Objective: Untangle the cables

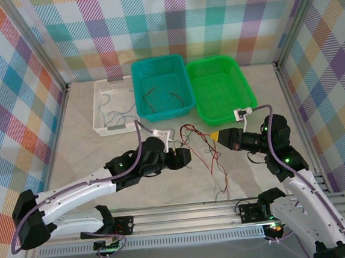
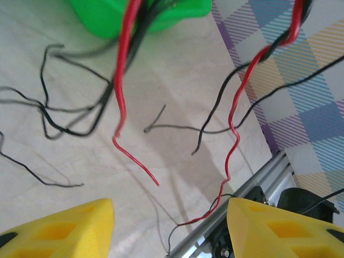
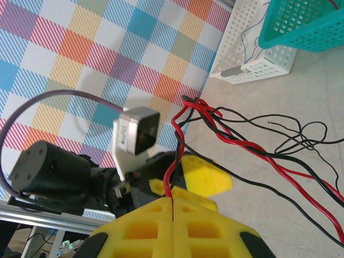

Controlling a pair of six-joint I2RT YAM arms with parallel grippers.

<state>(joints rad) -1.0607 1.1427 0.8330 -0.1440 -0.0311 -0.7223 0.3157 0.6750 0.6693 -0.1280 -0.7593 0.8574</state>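
At the far left of the surface (image 1: pixel 83 149) stands a white basket (image 1: pixel 100 105) with a few thin wires inside. A teal basket (image 1: pixel 180 74) touches its right side and also holds loose strands. Nearer the arms, the left gripper (image 2: pixel 169 215) is spread wide and holds nothing, with its yellow fingers (image 2: pixel 59 228) well apart. Just beyond it, the tangled cables (image 1: pixel 191 130) hang and trail across the surface between the two grippers. The right gripper (image 3: pixel 172 207) is closed tight on a red cable (image 3: pixel 170 185), lifting the bundle. A green basket (image 1: pixel 240 78) sits behind it.
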